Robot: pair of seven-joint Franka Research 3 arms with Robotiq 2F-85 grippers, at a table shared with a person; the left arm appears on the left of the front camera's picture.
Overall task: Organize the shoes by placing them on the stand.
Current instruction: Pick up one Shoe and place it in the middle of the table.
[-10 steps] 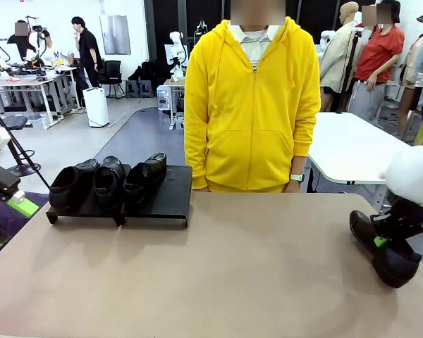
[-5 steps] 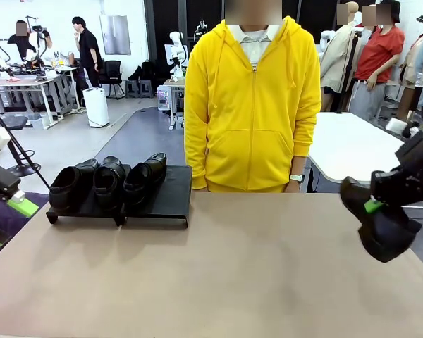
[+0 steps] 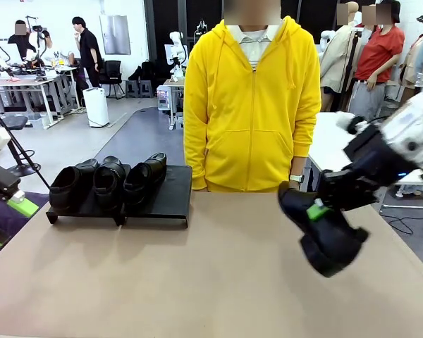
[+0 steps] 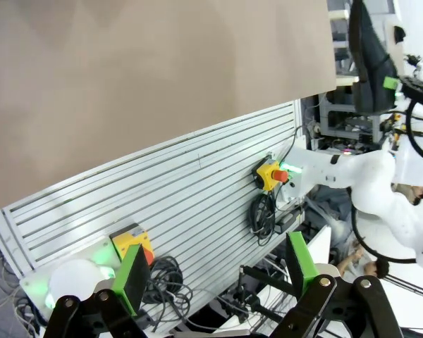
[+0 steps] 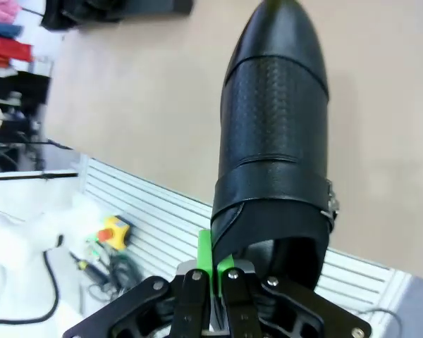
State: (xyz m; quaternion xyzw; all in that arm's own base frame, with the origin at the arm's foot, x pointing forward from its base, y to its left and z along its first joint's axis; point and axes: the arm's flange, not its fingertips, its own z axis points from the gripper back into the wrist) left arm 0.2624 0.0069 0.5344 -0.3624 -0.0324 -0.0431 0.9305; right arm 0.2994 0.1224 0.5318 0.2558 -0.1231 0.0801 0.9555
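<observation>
Three glossy black shoes (image 3: pixel 107 179) sit side by side on the left part of the low black stand (image 3: pixel 170 191) at the table's far left. A fourth shoe (image 3: pixel 326 238) hangs tilted above the table's right half, with my right gripper (image 3: pixel 316 210) shut on its collar. In the right wrist view that shoe (image 5: pixel 275 127) points away from me, toe up, its collar edge pinched by my right gripper (image 5: pixel 213 269); the stand (image 5: pixel 120 8) lies at the top left. My left gripper (image 4: pixel 215 273) is open and holds nothing, off the table's left side.
A person in a yellow hoodie (image 3: pixel 252 98) stands at the far edge, just right of the stand. The right section of the stand is bare. The left arm (image 3: pixel 5 191) stays beyond the table's left edge.
My right gripper has lifted the shoe from the table's right edge and carried it left, toward the middle. The left arm and the shoes on the stand have not moved.
</observation>
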